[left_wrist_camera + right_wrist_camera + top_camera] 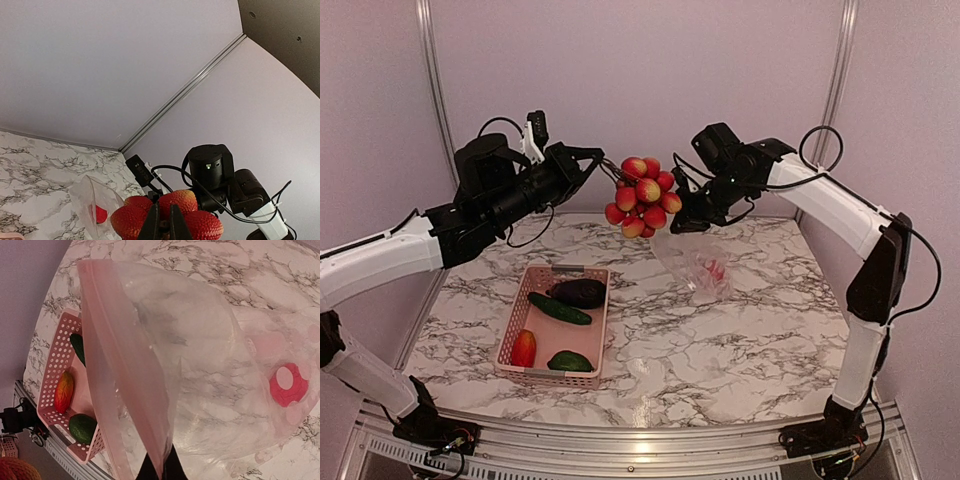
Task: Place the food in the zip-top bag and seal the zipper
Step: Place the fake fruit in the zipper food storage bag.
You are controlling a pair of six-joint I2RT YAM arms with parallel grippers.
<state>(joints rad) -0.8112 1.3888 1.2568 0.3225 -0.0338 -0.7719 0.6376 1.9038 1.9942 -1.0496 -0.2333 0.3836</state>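
The marble table [720, 350] — a pink basket [567, 270] sits on its left side.

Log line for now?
left tool: shut on fruit bunch | right tool: shut on bag rim, lifted | zipper: open | in bag: red item

1. Setting: robotics laboratory test cell.
2. Enclosure: plain pale walls [620, 80]; aluminium frame posts [434, 90] at the corners.
3. Work surface: marble-print table [740, 340], fronted by a metal rail [620, 445].
4. Equipment: left arm [380, 260] and right arm [830, 205], cabled, bolted at the table's near edge.
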